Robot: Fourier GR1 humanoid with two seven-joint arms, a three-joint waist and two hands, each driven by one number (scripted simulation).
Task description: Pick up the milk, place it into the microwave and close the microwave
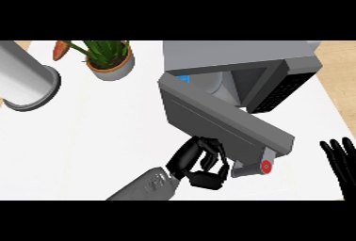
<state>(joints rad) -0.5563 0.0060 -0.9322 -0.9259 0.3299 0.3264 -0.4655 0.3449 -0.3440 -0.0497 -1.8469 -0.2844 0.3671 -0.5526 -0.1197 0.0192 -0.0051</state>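
The grey microwave stands at the back right of the white counter. Its door is swung partly open, slanting toward the front, with a handle end marked by a red dot. In the gap behind the door, inside the cavity, a white and blue thing shows, likely the milk, mostly hidden. My left hand is against the door's outer face near the handle, fingers curled and holding nothing. My right hand rests open at the right edge, fingers up.
A potted green plant stands at the back, with an orange-red flower bud drooping at its left. A large grey cylinder lies at the far left. The counter's edge runs just right of the microwave.
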